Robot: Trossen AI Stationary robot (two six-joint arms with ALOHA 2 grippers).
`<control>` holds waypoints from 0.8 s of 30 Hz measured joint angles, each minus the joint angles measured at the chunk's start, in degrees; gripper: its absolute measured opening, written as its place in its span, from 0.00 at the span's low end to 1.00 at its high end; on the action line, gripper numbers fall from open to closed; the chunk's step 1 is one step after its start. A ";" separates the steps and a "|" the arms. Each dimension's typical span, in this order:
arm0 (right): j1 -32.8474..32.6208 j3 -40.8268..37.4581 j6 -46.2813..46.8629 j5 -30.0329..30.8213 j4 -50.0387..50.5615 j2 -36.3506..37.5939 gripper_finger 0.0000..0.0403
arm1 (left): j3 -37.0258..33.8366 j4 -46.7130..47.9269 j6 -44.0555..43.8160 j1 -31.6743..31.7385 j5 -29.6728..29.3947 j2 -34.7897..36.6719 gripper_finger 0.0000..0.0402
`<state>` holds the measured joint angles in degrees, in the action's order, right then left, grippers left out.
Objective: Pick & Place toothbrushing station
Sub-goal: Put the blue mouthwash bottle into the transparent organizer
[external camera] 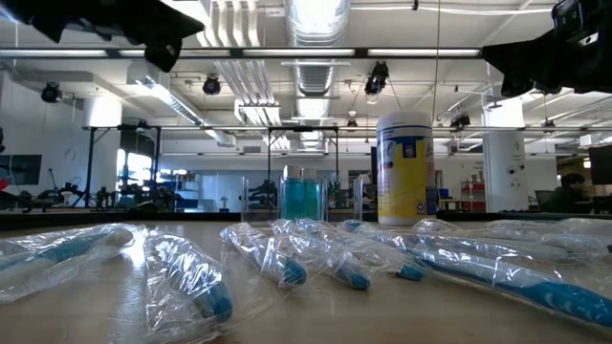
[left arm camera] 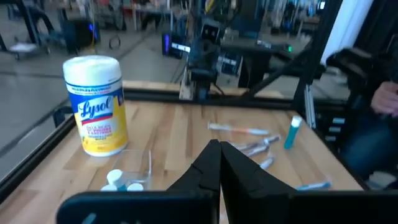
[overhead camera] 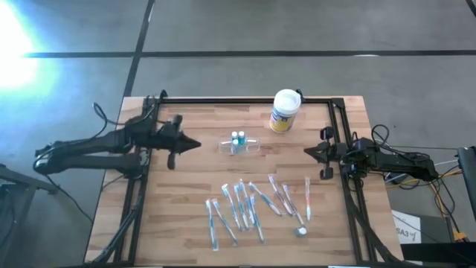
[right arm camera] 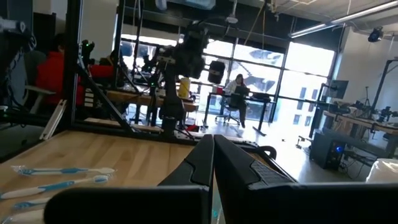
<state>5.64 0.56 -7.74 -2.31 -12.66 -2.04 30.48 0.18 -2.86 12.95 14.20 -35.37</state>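
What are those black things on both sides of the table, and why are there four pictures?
They are two robot arms. Each ends in a pincer with two fingers. The left pincer and the right pincer are both shut and hold nothing.

One picture looks down from above, one looks level across the table, and two come from small cameras on the arms' wrists.

In the middle stands a clear plastic toothbrush holder with something blue-green inside. Behind it is a white canister of wipes. In front lie many wrapped toothbrushes.
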 joint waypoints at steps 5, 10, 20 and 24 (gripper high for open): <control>-0.01 0.00 0.23 1.92 0.04 -0.03 0.02 | -6.81 -6.13 -2.78 0.02 1.93 4.87 0.01; -0.01 0.00 0.23 2.32 0.03 -0.03 0.02 | -11.55 -8.00 -1.15 -0.07 2.85 10.66 0.01; -0.01 0.00 0.24 2.32 0.47 -0.05 0.02 | -22.79 -12.49 -3.01 -0.07 2.31 21.41 0.00; -0.01 0.00 0.25 2.32 0.47 -0.05 0.02 | -25.26 -12.08 -3.14 -0.07 2.25 24.98 0.00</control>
<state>5.64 0.56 -7.49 0.01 -12.19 -2.09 5.22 -11.90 -6.00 12.88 16.45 -10.39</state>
